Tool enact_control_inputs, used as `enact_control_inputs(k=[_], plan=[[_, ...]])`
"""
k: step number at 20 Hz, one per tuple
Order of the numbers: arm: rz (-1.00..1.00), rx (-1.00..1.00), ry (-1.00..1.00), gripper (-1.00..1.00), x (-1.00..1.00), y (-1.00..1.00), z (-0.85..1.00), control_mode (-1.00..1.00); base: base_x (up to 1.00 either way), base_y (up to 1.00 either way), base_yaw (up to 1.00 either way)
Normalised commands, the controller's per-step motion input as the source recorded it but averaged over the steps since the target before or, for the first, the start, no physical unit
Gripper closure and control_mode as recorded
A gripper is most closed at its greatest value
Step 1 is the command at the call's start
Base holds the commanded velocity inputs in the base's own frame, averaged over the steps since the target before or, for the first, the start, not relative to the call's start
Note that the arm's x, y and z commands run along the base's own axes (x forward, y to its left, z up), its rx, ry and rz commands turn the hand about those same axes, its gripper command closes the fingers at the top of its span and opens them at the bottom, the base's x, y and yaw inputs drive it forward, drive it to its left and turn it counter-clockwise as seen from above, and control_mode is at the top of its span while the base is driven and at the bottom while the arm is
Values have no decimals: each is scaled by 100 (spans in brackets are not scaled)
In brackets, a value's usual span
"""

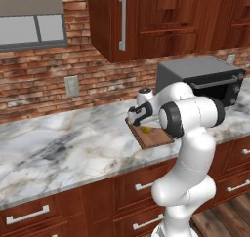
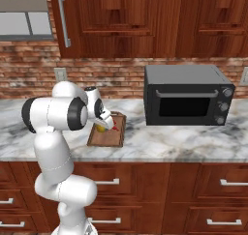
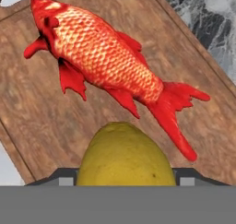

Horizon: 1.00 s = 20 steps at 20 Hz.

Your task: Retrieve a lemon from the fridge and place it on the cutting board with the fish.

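My gripper (image 3: 124, 180) is shut on the yellow lemon (image 3: 124, 156), which fills the gap between the two fingertips. It hangs just over the reddish-brown cutting board (image 3: 37, 117), close to the left edge. The orange-red fish (image 3: 101, 57) lies flat on the board just beyond the lemon, its tail pointing toward it. From the left base view the gripper (image 1: 141, 123) points down at the board (image 1: 157, 138) with the lemon (image 1: 145, 129) under it. The right base view shows the lemon (image 2: 100, 128), the fish (image 2: 113, 124) and the board (image 2: 114, 138). The fridge is out of view.
A black microwave (image 2: 186, 96) stands on the marble counter (image 1: 63, 143) right of the board. Wooden wall cabinets (image 1: 146, 21) hang above, and a brick wall with an outlet (image 1: 72, 86) runs behind. Drawers line the counter front.
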Motion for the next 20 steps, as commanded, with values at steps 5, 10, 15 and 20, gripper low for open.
enact_control_inputs(k=[5, 10, 15, 20], plan=[[0, 0, 0, 100, 7, 0, -6, -100, 0, 0, 0], [0, 0, 0, -100, 0, 0, -7, -100, 0, 0, 0], [0, 0, 0, -100, 0, 0, -2, -100, 0, 0, 0], [-5, 0, 1, -100, 0, 0, 0, -100, 0, 0, 0]])
